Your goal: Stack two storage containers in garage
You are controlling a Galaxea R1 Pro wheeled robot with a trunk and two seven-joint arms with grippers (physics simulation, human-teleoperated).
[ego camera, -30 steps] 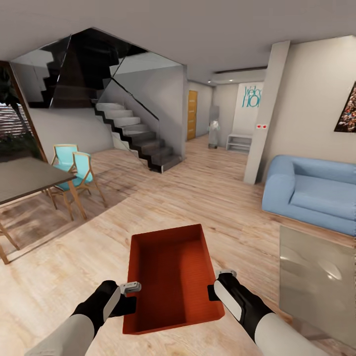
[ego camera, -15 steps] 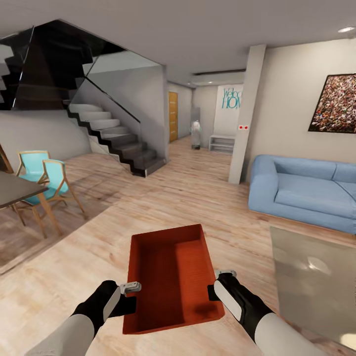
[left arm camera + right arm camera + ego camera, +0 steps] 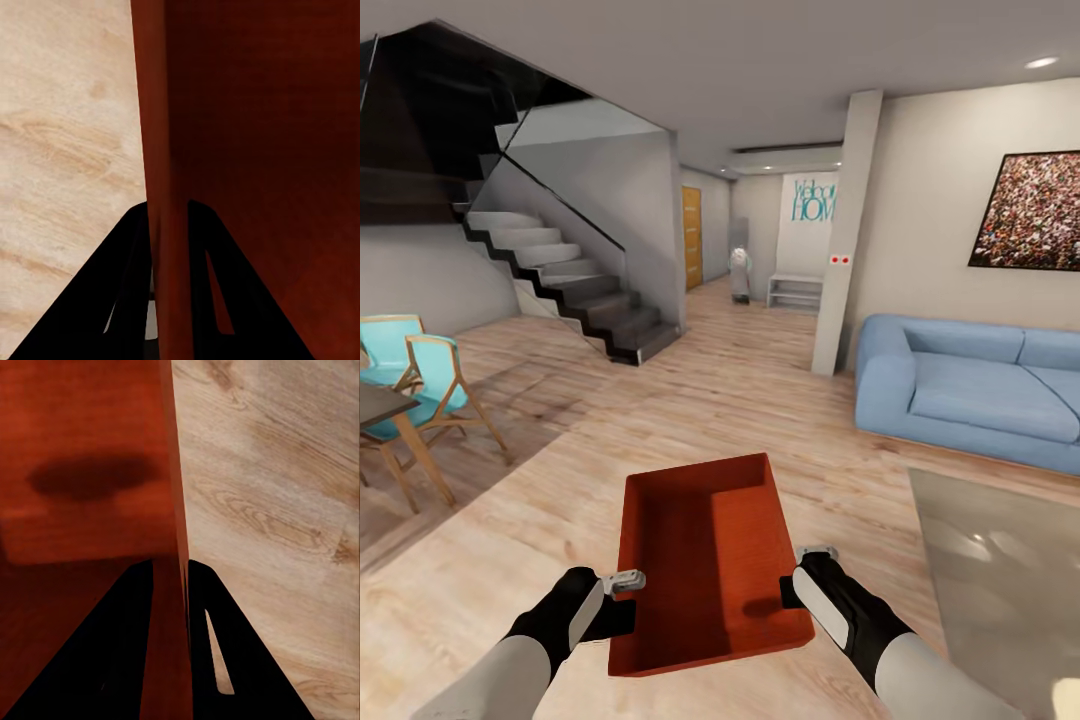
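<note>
Both arms reach forward, the left gripper (image 3: 628, 580) and right gripper (image 3: 812, 556) clamped on opposite side walls of the storage container (image 3: 705, 560), 2 fingers straddling each wall.

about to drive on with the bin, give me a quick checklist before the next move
1. Left hand shut on the bin wall: ok, fingers straddle it.
2. Right hand shut on the opposite wall: ok.
3. Bin level: ok, roughly.
4. Bin empty: ok.
5. Wood floor ahead toward the hallway open: ok, stairs and sofa at the sides.
6. Garage in sight: not ok.
</note>
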